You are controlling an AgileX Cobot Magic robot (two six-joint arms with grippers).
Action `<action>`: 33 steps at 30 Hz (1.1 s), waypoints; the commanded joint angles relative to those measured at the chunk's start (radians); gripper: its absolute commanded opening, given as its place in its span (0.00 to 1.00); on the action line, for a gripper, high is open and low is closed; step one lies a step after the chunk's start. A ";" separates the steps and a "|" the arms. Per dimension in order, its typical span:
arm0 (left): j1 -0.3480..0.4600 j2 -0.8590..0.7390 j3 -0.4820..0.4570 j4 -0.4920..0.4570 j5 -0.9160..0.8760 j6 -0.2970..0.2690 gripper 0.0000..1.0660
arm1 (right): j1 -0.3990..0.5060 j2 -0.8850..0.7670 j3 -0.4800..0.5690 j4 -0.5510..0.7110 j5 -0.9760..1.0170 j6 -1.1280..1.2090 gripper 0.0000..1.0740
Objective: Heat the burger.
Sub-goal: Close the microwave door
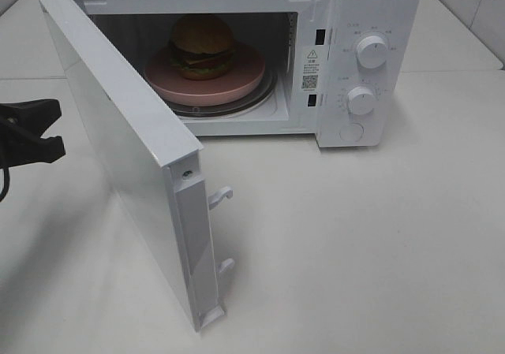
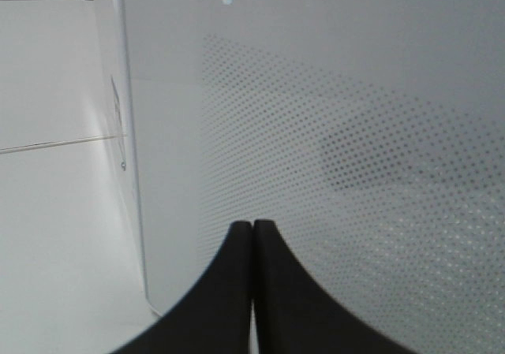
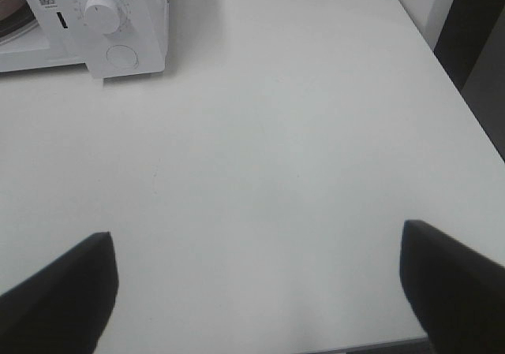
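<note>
Tan-bun burger (image 1: 202, 46) is sitting on pink round plate (image 1: 241, 84) inside white microwave (image 1: 379, 15). White door (image 1: 118, 149) is hanging open; closing it and setting the timer are pending. Left jaws are pressed together, empty; right jaws are gaping wide.

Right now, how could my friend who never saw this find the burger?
Find the white microwave on the table, with its door standing open. Inside lies a pink plate, and the burger sits on it. It is the only tall, brown, domed thing there, narrower than the flat plate.

Open microwave door (image 1: 118, 157) as a wall on the left; wide bare table (image 1: 355, 251) right of it
</note>
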 commanded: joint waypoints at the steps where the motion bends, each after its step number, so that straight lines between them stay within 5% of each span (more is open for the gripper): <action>1: -0.030 0.021 -0.027 -0.013 -0.002 0.006 0.00 | -0.006 -0.022 0.001 -0.002 -0.008 -0.008 0.87; 22: -0.191 0.123 -0.170 -0.163 0.058 0.008 0.00 | -0.006 -0.022 0.001 -0.002 -0.008 -0.008 0.87; 24: -0.227 0.135 -0.204 -0.228 0.072 0.053 0.00 | -0.006 -0.022 0.001 -0.002 -0.008 -0.008 0.87; 33: -0.310 0.185 -0.282 -0.409 0.068 0.071 0.00 | -0.006 -0.022 0.001 -0.002 -0.008 -0.008 0.87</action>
